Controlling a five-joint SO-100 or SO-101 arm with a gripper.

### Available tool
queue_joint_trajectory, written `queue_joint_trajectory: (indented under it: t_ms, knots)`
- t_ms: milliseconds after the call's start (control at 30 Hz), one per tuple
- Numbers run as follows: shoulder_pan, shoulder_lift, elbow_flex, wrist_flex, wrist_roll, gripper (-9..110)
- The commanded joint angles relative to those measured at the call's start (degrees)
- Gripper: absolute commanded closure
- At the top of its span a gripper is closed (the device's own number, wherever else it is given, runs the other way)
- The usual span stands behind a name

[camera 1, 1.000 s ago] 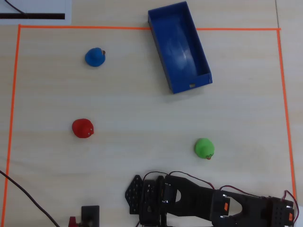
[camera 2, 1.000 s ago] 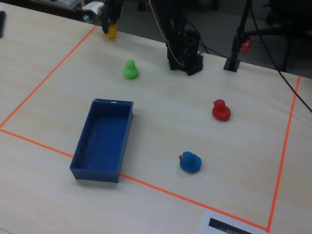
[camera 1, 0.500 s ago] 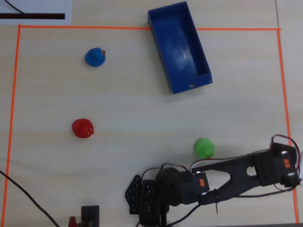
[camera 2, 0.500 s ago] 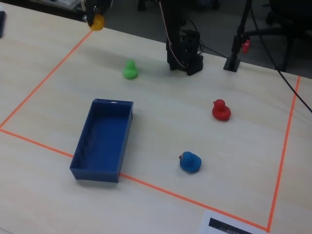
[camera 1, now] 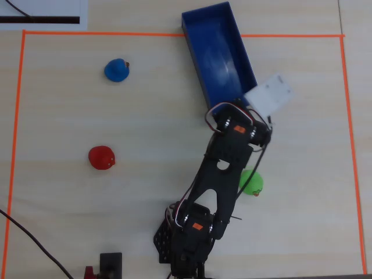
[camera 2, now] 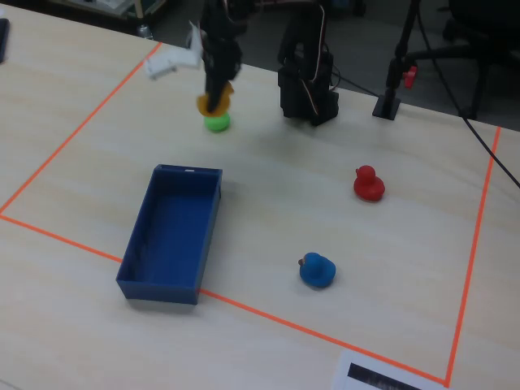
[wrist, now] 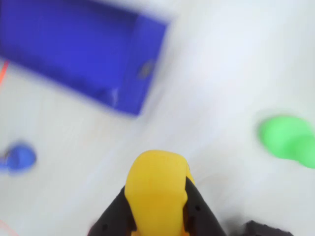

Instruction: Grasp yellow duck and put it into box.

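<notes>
The pincer (wrist: 158,216) is pinching the yellow duck (wrist: 156,189) at the wrist view's lower centre, holding it in the air above the surface (camera 2: 268,171), while the box (wrist: 78,51) is lying at upper left.

Light is bright and even in all three views, with soft, faint shadows. The wrist view is heavily motion-blurred: the box (wrist: 83,54) and green duck (wrist: 288,140) smear, and the table washes out white. The box's inside (camera 1: 224,61) shows a pale glossy glare overhead.
</notes>
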Motion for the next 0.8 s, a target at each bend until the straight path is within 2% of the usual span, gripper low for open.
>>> queue_joint_trajectory:
  t_ms: [0,333,767]
  knots:
    - [-10.1,-5.6,-5.1,-1.8,1.2,101]
    - [-10.1,-29.1,-25.8,-8.2,-1.3,101]
    - [-4.3,-44.2,-30.8,-29.4,-5.9,101]
